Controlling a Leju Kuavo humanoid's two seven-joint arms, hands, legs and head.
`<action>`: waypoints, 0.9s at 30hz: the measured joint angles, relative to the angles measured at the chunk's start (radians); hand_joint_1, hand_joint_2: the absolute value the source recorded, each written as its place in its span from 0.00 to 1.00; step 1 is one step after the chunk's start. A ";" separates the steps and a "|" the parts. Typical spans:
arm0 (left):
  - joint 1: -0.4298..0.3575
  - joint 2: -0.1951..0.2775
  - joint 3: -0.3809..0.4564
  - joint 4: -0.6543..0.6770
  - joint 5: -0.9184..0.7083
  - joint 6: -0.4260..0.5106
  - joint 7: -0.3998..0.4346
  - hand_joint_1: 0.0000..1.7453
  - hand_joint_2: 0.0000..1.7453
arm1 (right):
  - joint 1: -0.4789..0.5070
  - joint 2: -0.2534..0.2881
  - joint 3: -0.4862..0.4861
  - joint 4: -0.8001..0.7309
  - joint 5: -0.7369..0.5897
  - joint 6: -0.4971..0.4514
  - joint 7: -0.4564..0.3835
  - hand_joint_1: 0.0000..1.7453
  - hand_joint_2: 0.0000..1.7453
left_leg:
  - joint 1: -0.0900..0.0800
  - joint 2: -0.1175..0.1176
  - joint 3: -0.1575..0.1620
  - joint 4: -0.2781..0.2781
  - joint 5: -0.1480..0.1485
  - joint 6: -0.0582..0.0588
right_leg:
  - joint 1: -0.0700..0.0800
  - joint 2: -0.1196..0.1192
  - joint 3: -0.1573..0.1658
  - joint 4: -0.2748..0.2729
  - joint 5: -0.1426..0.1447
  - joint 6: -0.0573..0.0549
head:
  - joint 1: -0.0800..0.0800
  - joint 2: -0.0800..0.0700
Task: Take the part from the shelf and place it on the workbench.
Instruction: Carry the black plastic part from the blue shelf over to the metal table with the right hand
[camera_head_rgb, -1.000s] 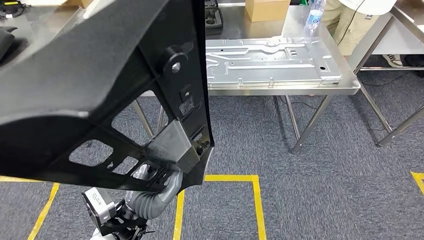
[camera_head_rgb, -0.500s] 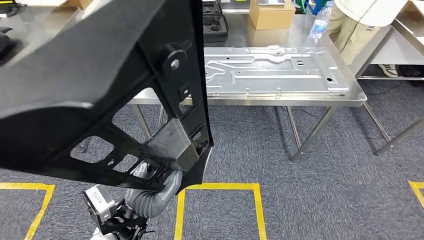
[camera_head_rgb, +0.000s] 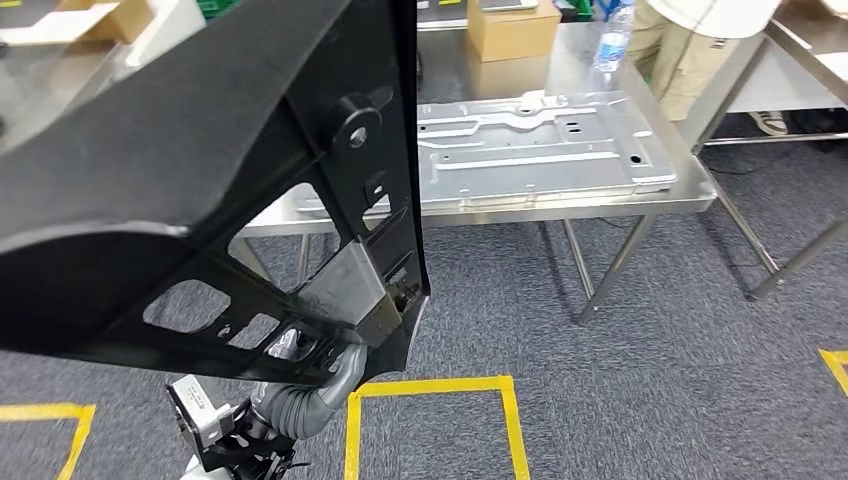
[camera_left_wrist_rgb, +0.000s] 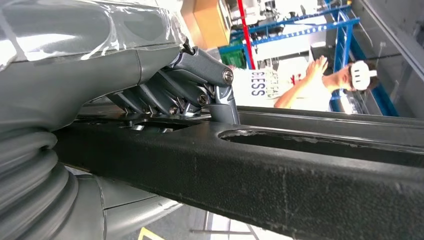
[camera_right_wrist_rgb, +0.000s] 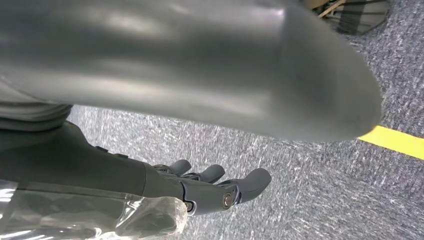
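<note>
Carrying item: large black moulded plastic panel part with cut-out openings and ribs, off the shelf and held up close before the head camera, not yet on the workbench. Left hand: dark fingers clamped over the part's black edge bar. Right hand: hanging over the floor, fingers loosely apart, holding nothing. Progress, as judged: pick-up done; approach and set-down remain. Destination: stainless steel workbench on thin legs, ahead; long pressed grey sheet-metal plate lies along its front edge, brown cardboard box and clear water bottle toward the back edge, person in light clothes beyond its far right corner. Floor: grey carpet tile with yellow tape markings.
</note>
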 joint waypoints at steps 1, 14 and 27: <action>0.000 0.000 0.000 0.000 0.000 0.000 0.001 1.00 1.00 | 0.000 0.001 0.000 0.000 0.000 0.000 -0.001 0.00 0.00 | 0.000 -0.009 0.021 -0.072 0.051 0.005 | 0.000 0.011 0.010 0.000 -0.006 0.002 | 0.000 0.000; -0.003 -0.002 0.000 0.000 0.000 -0.004 0.003 1.00 1.00 | -0.004 0.006 0.000 0.000 0.003 0.000 -0.003 0.00 0.00 | -0.010 -0.011 0.156 -0.286 0.123 0.061 | -0.002 -0.039 -0.143 0.275 -0.106 0.057 | 0.006 0.000; -0.008 -0.002 0.000 0.000 0.000 -0.004 0.004 1.00 1.00 | -0.004 0.002 -0.001 0.000 0.008 -0.004 -0.002 0.00 0.00 | -0.004 -0.004 0.076 -0.031 -0.019 0.007 | 0.002 -0.045 -0.007 -0.022 0.031 -0.001 | 0.001 0.000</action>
